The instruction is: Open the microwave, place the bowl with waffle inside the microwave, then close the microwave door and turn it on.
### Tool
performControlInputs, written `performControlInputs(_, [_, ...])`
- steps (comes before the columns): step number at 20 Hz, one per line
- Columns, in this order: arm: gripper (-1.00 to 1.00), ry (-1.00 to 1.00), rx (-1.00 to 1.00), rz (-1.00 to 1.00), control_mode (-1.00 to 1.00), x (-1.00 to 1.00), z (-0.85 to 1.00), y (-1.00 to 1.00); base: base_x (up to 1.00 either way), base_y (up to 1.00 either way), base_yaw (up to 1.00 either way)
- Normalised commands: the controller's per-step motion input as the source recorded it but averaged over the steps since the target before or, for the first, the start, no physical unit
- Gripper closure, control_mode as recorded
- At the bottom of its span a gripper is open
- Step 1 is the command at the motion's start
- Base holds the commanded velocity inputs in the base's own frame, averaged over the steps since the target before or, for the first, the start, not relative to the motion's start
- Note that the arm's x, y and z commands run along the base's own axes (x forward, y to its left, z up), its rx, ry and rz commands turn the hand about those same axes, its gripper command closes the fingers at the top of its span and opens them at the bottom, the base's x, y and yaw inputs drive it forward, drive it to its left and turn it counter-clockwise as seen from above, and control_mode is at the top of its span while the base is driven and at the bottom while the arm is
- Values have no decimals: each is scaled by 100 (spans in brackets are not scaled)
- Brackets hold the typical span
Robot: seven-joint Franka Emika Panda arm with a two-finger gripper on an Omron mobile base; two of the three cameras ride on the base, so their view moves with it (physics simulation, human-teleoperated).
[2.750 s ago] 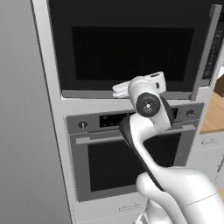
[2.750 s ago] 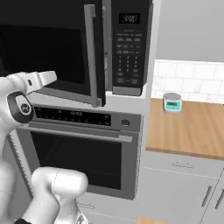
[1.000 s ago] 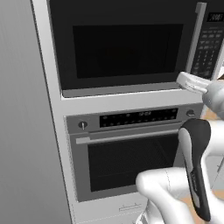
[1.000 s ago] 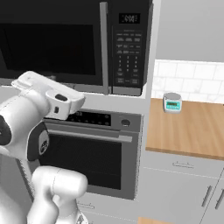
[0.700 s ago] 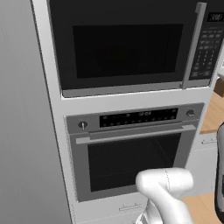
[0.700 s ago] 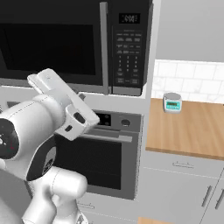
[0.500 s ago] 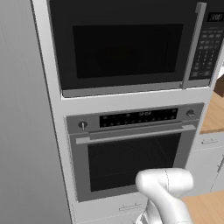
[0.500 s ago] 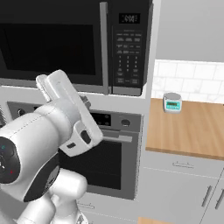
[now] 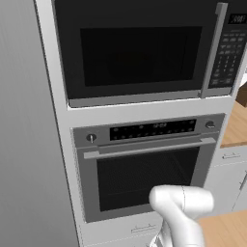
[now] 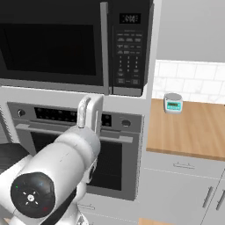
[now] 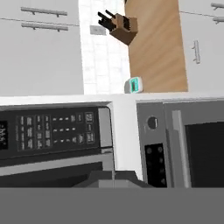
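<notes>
The black built-in microwave [image 9: 140,53] [image 10: 74,44] sits above the oven. Its door [image 9: 135,58] [image 10: 48,44] lies flush with the front, the grey bar handle [image 9: 219,48] [image 10: 104,46] beside the keypad strip [image 9: 232,48] [image 10: 129,48] [image 11: 48,131]. The dark glass hides whatever is inside, so the bowl with waffle is out of view. My gripper [image 11: 113,178] is shut with nothing in it, and points at the microwave's lower corner in the rolled hand view. My white arm [image 10: 66,162] rises in front of the oven.
The steel-fronted oven [image 9: 144,169] [image 10: 74,145] [image 11: 188,140] is directly below the microwave. To the right runs a wooden counter [image 10: 189,127] [image 11: 153,48] carrying a small timer [image 10: 173,103] [image 11: 134,85] and a knife block [image 11: 122,24]. Drawers [image 10: 184,184] are under the counter.
The microwave door, ajar 2.8 s ago, is now closed. My arm has swung away from the microwave front to the right and drawn back, the hand turning towards the keypad corner.
</notes>
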Motion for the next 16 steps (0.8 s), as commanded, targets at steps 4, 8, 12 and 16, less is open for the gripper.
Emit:
performControlInputs(4, [100,-32,57,-1,-100,35,-4,36,0,0,0])
performControlInputs(8, [100,-30,30,0,-100,94,13,27,0,0,0])
performControlInputs(12, [100,-2,10,0,-100,76,8,-1,0,0,0])
performControlInputs(16, [100,13,5,1,-100,57,0,-9,0,0,0])
